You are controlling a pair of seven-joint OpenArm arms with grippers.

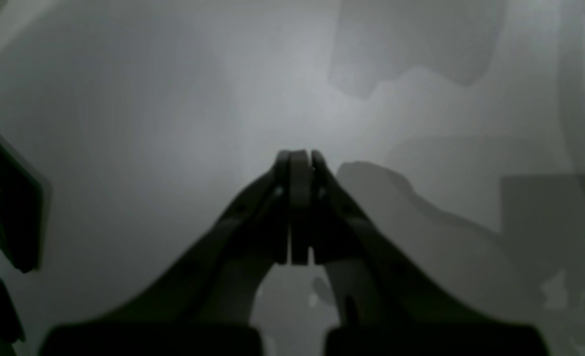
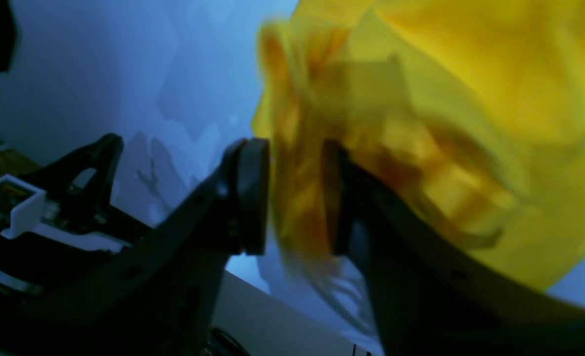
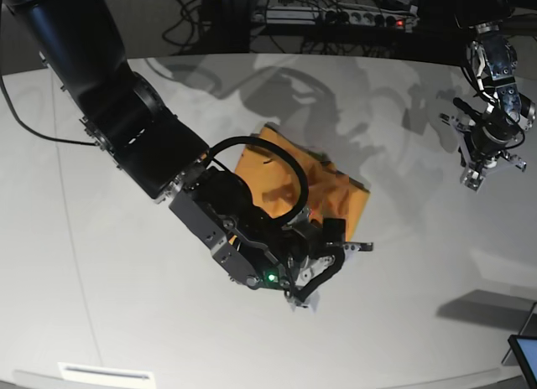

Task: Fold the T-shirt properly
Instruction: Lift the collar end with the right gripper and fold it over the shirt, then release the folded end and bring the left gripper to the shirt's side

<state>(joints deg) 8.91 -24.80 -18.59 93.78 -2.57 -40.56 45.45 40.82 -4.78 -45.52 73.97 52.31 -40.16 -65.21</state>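
Observation:
The orange-yellow T-shirt [image 3: 340, 192] lies folded into a compact shape on the white table, partly covered by my right arm. In the right wrist view the T-shirt [image 2: 470, 74] fills the upper right, and a blurred bunch of its cloth hangs between the two fingers. My right gripper [image 2: 294, 198] [image 3: 336, 248] has its jaws standing apart at the shirt's near corner, open around that cloth. My left gripper [image 1: 299, 158] [image 3: 480, 173] is shut with nothing in it and hovers over bare table far to the right of the shirt.
The white table [image 3: 126, 305] runs out on all sides of the shirt. Cables and a power strip [image 3: 336, 18] lie along the far edge. A dark screen corner [image 3: 524, 355] sits at the near right.

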